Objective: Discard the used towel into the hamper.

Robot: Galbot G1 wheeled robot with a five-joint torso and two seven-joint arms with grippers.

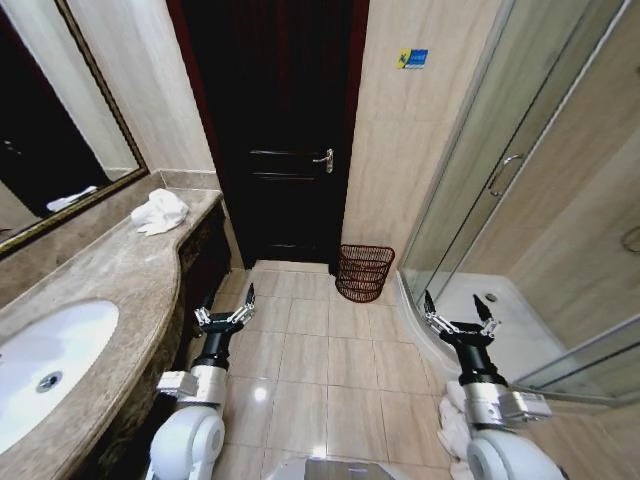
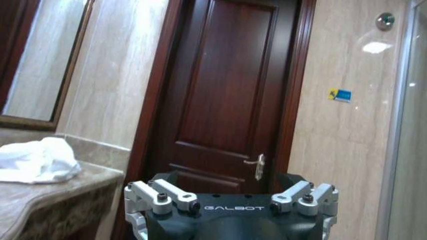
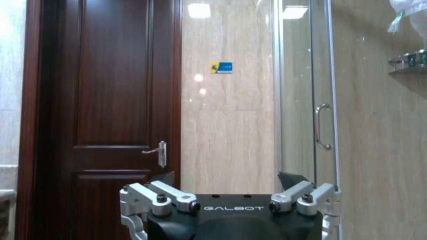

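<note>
A crumpled white towel (image 1: 160, 211) lies on the marble counter (image 1: 110, 275) at its far end, next to the mirror; the left wrist view has the towel (image 2: 37, 160) on the counter's corner. The hamper (image 1: 363, 272), a dark reddish-brown wire basket, stands on the floor against the wall right of the door. My left gripper (image 1: 226, 308) hangs open over the floor beside the counter front, short of the towel. My right gripper (image 1: 458, 313) is open too, near the shower's edge, to the right of the hamper and nearer me.
A dark wooden door (image 1: 275, 130) is shut straight ahead. A glass shower enclosure (image 1: 520, 200) with a raised white tray fills the right. A white sink (image 1: 45, 365) sits in the near counter. Tiled floor (image 1: 320, 360) lies open between counter and shower.
</note>
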